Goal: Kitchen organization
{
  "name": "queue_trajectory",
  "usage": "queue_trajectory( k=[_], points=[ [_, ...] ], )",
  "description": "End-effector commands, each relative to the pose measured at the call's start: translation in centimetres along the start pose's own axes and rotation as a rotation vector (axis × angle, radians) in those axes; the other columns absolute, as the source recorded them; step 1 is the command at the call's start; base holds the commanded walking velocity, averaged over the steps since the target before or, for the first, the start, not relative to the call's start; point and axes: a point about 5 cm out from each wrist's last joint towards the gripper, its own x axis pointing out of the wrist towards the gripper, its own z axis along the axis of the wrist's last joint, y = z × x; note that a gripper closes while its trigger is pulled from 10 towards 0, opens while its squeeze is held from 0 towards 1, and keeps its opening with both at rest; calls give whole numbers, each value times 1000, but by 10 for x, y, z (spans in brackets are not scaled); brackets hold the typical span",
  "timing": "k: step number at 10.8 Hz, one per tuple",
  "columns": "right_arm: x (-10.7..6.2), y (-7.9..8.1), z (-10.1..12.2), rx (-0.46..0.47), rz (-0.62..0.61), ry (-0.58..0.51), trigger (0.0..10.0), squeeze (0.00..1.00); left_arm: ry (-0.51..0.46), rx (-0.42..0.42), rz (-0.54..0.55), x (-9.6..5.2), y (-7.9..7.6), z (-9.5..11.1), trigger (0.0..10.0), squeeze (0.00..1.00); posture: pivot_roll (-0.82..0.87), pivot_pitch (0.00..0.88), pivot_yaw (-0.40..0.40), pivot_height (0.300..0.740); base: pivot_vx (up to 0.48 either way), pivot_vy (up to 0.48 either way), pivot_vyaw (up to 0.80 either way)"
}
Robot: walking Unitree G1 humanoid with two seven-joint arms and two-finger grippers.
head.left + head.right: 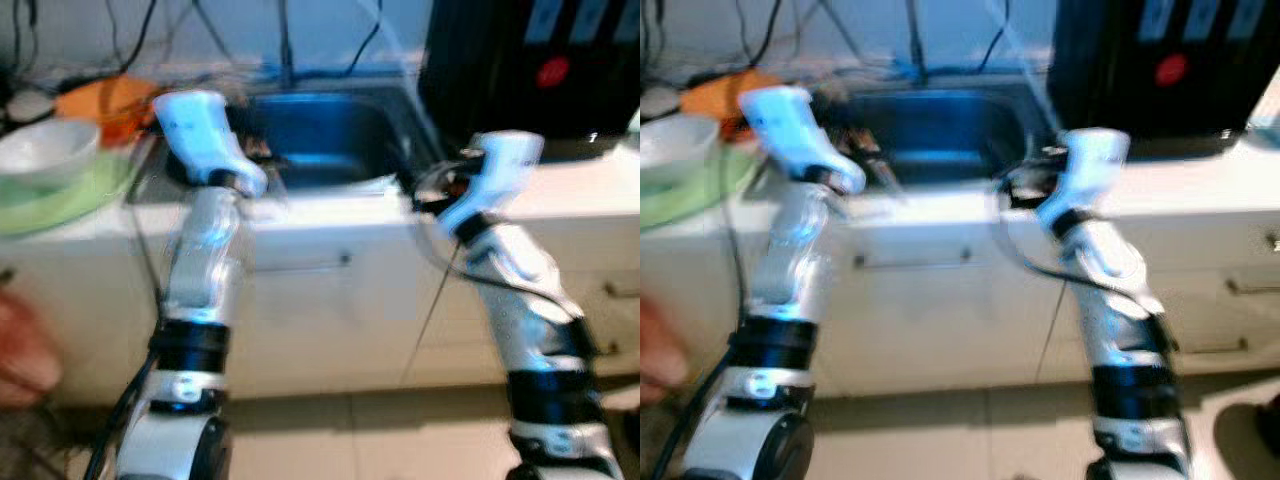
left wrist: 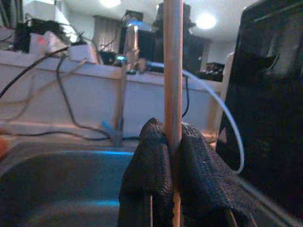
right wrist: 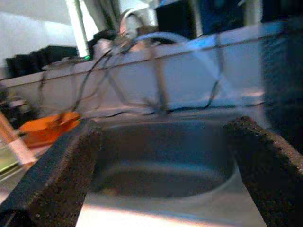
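Both arms raised over the front edge of the bench (image 1: 560, 190), reaching at the steel sink (image 1: 320, 135) set in its middle; head views blurred. Left gripper (image 2: 173, 165) at the sink's left front corner, fingers (image 2: 147, 175) pressed together, pinching a thin wooden stick (image 2: 173, 71) that stands upright between them and runs up past the tap (image 2: 129, 47). Right gripper (image 3: 165, 165) at the sink's right front corner, fingers (image 3: 61, 175) spread wide with nothing between, basin showing through the gap. Left end of the bench: white bowl (image 1: 45, 150) sitting on a green plate (image 1: 70, 195), an orange item (image 1: 110, 100) just behind them toward the back edge. Large black appliance (image 1: 530, 65) on the right end of the bench, beside the sink. Dark cables (image 2: 66, 94) and a pale hose (image 2: 222, 104) hang along the white wall at the back edge. Blurred reddish object at the far left, below bench level. White cabinet fronts (image 1: 330, 300) under the bench, tiled floor below
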Motion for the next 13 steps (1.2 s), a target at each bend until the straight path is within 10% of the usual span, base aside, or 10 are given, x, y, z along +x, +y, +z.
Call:
queue_trajectory(
  k=[1, 13],
  points=[
    [4, 10, 2, 0, 33, -15, 10000, 788, -16, 22, 31, 1, 10, 6, 0, 0, 10, 8, 41, 740, 458, 0, 0],
    [1, 13, -3, 12, 77, 21, 10000, 780, -41, -19, 87, 1, 13, 11, 0, 0, 5, 23, 41, 740, 195, 103, 0]
  ],
)
